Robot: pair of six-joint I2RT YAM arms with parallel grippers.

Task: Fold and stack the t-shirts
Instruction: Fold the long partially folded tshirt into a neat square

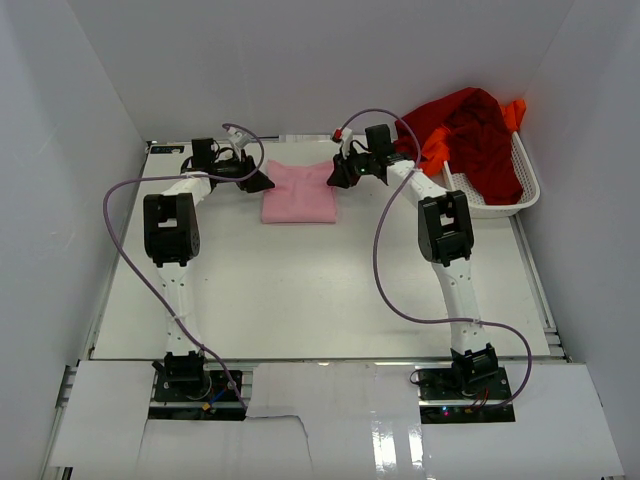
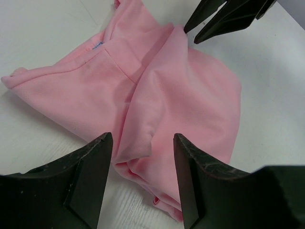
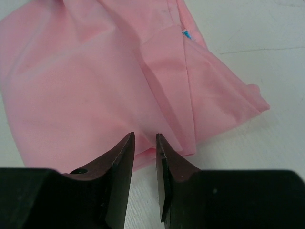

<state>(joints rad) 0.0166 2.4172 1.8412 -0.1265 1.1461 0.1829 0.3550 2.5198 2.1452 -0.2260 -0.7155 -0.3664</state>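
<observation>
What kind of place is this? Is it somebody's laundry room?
Probably a robot test booth, not a home: plain white walls box in a white table, two robot arms are bolted at its edge, and a pink t-shirt lies between them.

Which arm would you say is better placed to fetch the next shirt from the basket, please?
Probably right: the right gripper is nearer the basket holding the dark red shirt and orange shirt; the left gripper sits beyond the pink shirt, farther off.

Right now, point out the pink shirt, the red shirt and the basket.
pink shirt (image 1: 298,195), top view, middle of the folded cloth.
red shirt (image 1: 488,148), top view, bunched middle lying in the basket.
basket (image 1: 528,170), top view, right-hand mesh wall.
</observation>
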